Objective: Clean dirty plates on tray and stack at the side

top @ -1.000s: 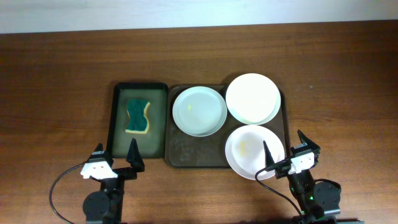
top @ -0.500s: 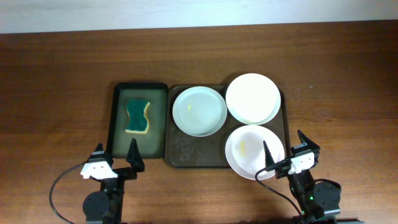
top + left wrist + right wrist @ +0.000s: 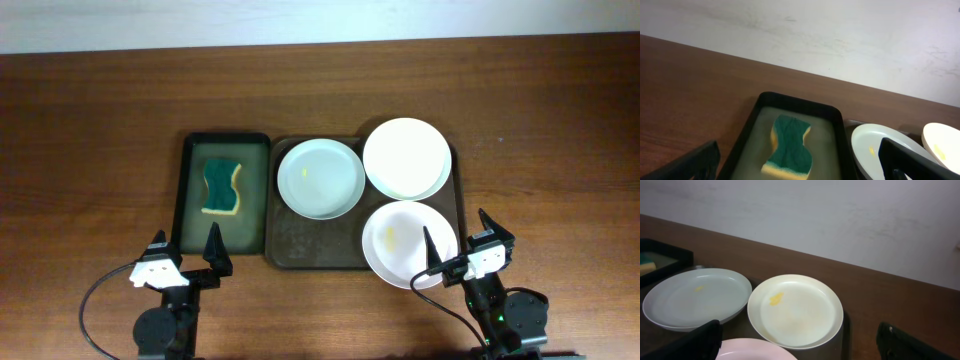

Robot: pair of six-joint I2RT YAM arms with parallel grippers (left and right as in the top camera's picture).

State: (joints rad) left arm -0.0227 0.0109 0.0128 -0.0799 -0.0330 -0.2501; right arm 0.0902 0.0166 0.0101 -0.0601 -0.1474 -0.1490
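No readable text, label, brand, number or sign on anything in view.

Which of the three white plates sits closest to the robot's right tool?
The front plate, the only one overhanging the brown tray's near rim, right beside that tool.

A broad table [image 3: 90, 90] of dark reddish-brown wood stretches out ahead. Behind its far edge rises a plain white wall [image 3: 850, 35], faintly scuffed and evenly lit.
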